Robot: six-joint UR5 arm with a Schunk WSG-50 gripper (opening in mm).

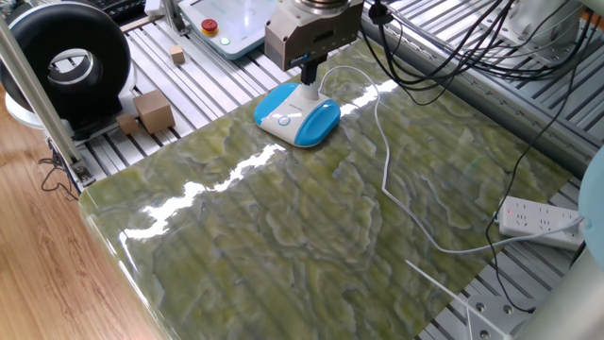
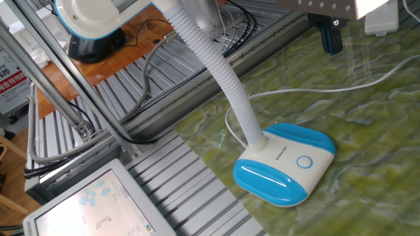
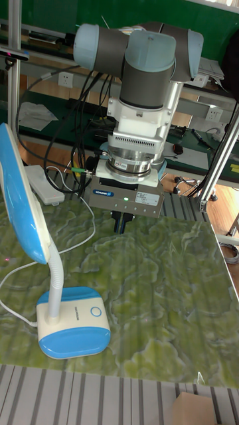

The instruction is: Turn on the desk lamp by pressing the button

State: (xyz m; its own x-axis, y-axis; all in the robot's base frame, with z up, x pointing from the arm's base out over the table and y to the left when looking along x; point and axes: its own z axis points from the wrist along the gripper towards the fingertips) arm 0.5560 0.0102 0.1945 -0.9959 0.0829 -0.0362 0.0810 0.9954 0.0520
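Observation:
The desk lamp stands on the green marbled table, its blue and white base [image 1: 298, 118] [image 2: 284, 165] [image 3: 73, 328] flat on the surface. Its ribbed white stem [image 3: 58, 277] curves up to a blue-rimmed head [image 3: 24, 199]. The button [image 1: 283, 120] [image 2: 304, 162] [image 3: 95, 311], a small ringed circle, sits on the base's white face and nothing touches it. My gripper [image 3: 121, 223] [image 2: 331, 38] [image 1: 310, 69] hangs above the table beyond the base, well apart from it. Its dark fingers are pressed together, shut and holding nothing.
The lamp's white cord [image 1: 385, 161] trails across the table to a white power strip [image 1: 538, 219]. Off the table's edge are cardboard boxes [image 1: 151, 111], a black round unit [image 1: 66, 61] and a grey panel with a red button [image 1: 209, 25]. Black cables [image 1: 444, 47] hang behind the gripper.

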